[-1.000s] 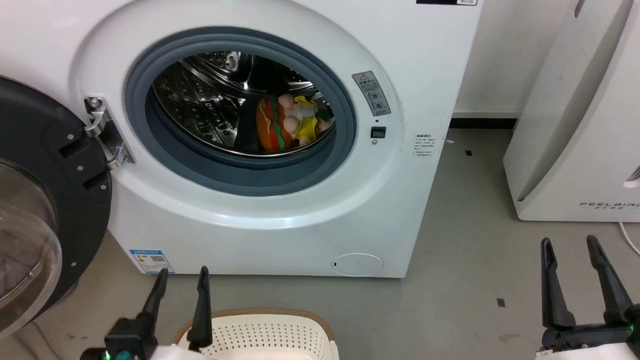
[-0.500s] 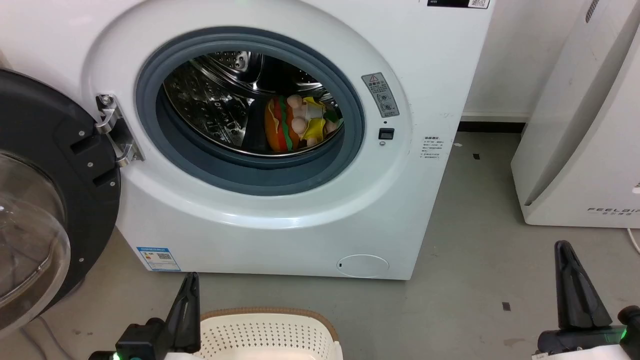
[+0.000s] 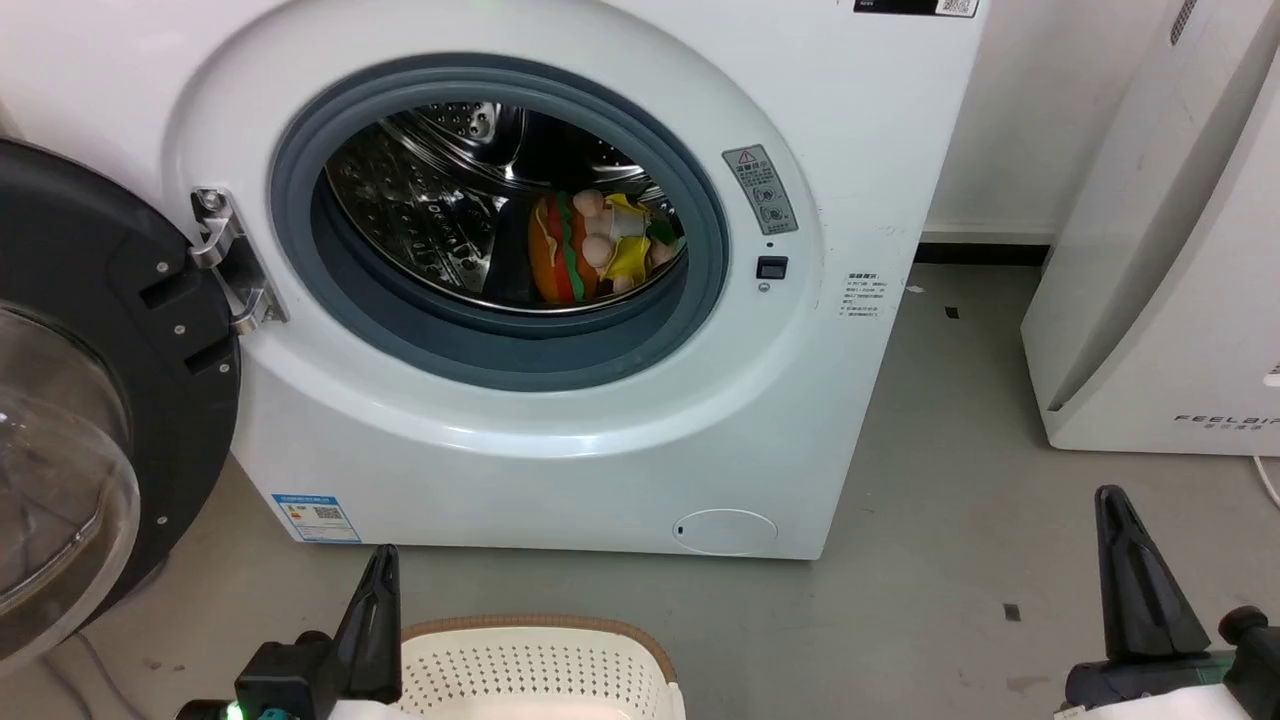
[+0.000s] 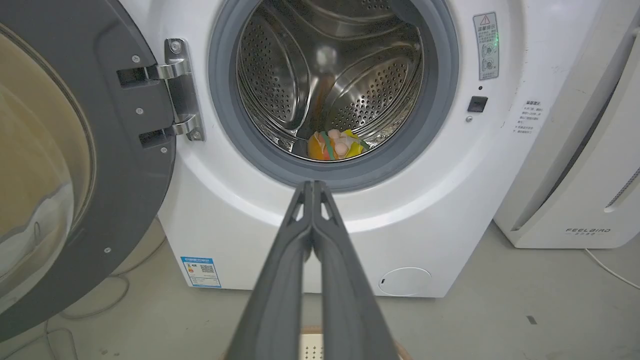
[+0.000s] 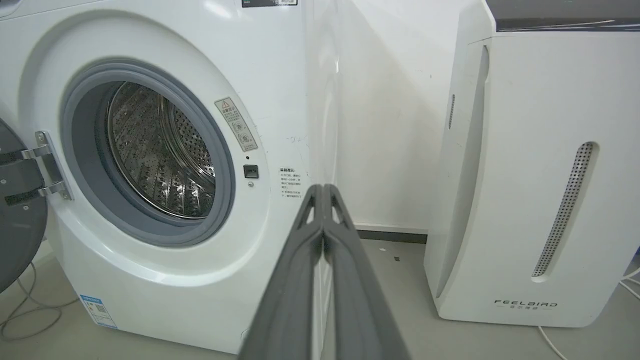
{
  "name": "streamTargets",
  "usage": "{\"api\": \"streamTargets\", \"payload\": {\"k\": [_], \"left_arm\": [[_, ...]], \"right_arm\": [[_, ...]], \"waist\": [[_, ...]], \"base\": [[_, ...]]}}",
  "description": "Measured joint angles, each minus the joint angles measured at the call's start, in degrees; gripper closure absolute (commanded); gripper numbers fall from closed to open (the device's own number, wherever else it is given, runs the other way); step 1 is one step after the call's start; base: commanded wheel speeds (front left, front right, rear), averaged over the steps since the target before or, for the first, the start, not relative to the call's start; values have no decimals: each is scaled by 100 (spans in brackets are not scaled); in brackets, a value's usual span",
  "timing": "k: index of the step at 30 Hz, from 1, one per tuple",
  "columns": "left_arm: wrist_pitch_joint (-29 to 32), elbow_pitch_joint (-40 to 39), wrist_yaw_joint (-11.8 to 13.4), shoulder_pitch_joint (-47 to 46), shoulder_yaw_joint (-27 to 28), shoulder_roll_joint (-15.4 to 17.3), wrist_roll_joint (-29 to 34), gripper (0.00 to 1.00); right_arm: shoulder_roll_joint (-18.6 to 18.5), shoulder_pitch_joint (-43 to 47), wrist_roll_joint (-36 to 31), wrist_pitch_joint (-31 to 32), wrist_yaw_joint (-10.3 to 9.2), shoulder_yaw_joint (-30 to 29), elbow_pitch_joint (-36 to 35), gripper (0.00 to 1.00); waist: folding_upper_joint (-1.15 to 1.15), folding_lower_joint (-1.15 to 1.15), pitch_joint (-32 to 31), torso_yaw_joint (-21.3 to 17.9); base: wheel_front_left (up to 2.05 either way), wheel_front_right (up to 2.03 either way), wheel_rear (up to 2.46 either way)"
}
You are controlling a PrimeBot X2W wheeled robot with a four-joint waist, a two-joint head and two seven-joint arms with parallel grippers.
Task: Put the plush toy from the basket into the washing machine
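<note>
The washing machine (image 3: 560, 470) is standing with its porthole open, and its dark glass door (image 3: 100, 400) is hanging wide at the robot's left. On the floor in front of it, the basket (image 3: 540, 665) is sitting at the bottom edge of the head view. Just beside it, the left gripper (image 3: 383, 570) is pointing forward, and the right gripper (image 3: 1112, 510) is doing the same far at the other side. Both are keeping their fingers pressed together and are carrying nothing.

The plush toy (image 3: 590, 245) is lying inside the steel drum (image 3: 420, 200), low and near the front, so I am judging the task as finished. The toy is looking light, soft and easy to squeeze, and neither slippery nor fragile. If somebody is needing to take it again, the thick burger part is offering the best hold. The thin peach limbs are giving a weaker one.
</note>
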Motion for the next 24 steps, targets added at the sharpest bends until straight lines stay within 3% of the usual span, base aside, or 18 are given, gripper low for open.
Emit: {"api": "streamTargets", "payload": {"k": [24], "left_arm": [[290,-67,-98,-38,154,-120,260,100]], "right_arm": [[0,-85,-101,281,0,126,140,100]], "waist": [[0,0,2,-60]], "base": [[0,0,0]]}}
